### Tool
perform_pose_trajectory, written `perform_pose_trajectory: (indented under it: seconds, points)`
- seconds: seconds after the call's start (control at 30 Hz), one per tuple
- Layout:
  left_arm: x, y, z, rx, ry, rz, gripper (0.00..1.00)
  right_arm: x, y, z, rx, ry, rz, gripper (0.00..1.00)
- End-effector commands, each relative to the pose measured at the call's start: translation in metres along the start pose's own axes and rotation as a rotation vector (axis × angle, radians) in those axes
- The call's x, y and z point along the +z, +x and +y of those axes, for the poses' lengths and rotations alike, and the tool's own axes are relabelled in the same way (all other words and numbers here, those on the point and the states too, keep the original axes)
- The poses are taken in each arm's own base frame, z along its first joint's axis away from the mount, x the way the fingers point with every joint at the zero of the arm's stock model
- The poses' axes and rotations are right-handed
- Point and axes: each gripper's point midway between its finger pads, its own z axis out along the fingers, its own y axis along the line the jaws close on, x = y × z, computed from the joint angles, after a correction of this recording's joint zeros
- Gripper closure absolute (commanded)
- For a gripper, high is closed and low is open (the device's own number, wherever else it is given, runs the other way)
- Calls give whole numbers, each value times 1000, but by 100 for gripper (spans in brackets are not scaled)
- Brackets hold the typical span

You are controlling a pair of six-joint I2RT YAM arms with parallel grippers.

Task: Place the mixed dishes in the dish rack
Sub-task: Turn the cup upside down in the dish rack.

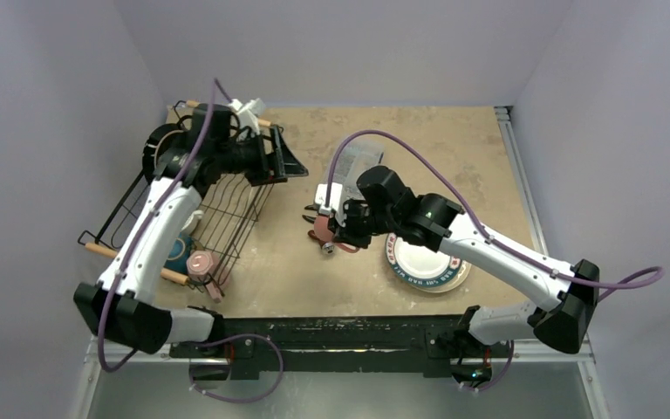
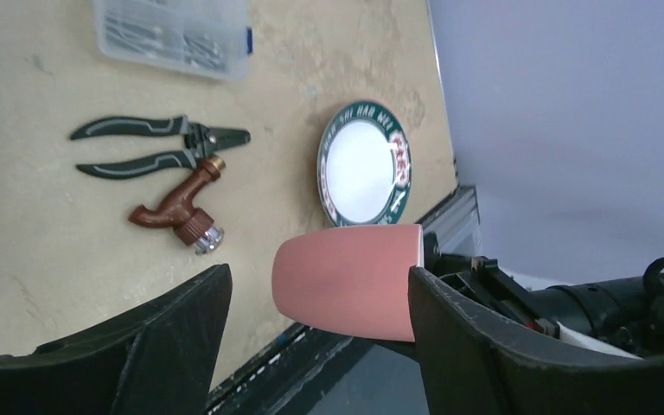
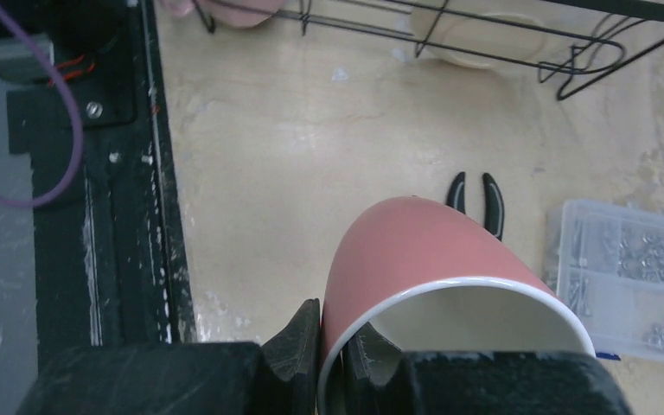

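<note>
Right wrist view shows us the right gripper clenched on the rim of the pink mug, held above the middle of the table. We see the left gripper with jaws spread, at the far end of the dish rack by the left edge. It seems not to touch the pink mug.

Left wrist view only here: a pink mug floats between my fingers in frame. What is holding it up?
Observer: The right hand pinches the pink mug at its rim, one finger inside, one outside.
Operator: Where do I load it? No rack in my view.
Observer: The dish rack lies left of the mug, beneath the left arm.
Operator: Anything in it?
Observer: A teal-patterned dish shows through the wires at its near end.
</note>
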Motion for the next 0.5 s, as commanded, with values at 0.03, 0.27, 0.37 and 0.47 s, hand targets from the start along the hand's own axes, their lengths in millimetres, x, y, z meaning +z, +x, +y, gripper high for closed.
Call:
perform_pose_trajectory:
  seconds: [0.03,0.27,0.37,0.47]
  points:
    - [13,37,-27,148,28,219,28,-12,-39,8,-259,-110,-87,100]
    - [26,66,-44,272,35,334,31,-16,-50,7,-285,-99,-123,100]
    - [26,72,-45,311,22,347,31,-19,-55,5,-282,-74,-153,100]
    - [23,75,-39,350,-27,353,32,-19,-56,3,-274,-62,-146,100]
